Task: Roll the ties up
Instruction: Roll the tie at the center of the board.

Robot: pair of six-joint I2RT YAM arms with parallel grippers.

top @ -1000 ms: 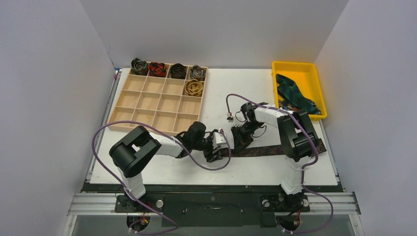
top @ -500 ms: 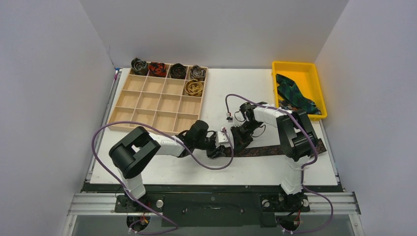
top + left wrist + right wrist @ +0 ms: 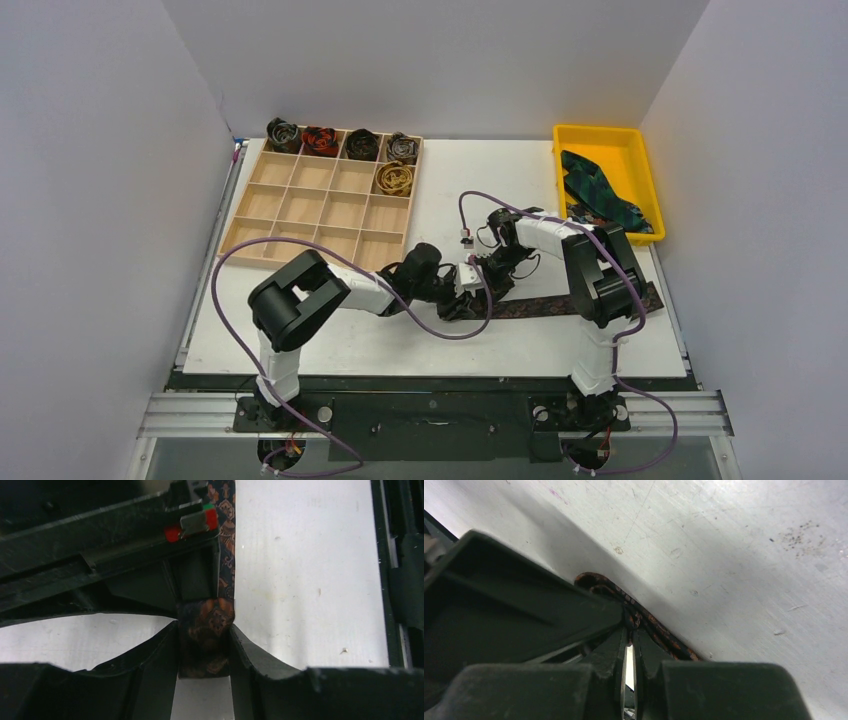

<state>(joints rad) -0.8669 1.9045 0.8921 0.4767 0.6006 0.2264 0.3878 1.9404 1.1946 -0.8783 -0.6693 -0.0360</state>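
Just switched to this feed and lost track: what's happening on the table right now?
Both arms are working the brown tie lying flat mid-table. The left gripper is partly open around its folded end, and the right gripper pinches the fabric there too, apparently starting a roll. Five rolled ties already sit in the wooden tray; a green tie waits in the yellow bin.

The desk is white. Flat tie, right of the pale wooden tray: brown-black, orange paisley. Tray far row: dark coil, red coil, black coil, grey coil; gold coil one row nearer. Bin, right of the tray: yellow, with green-blue ties.
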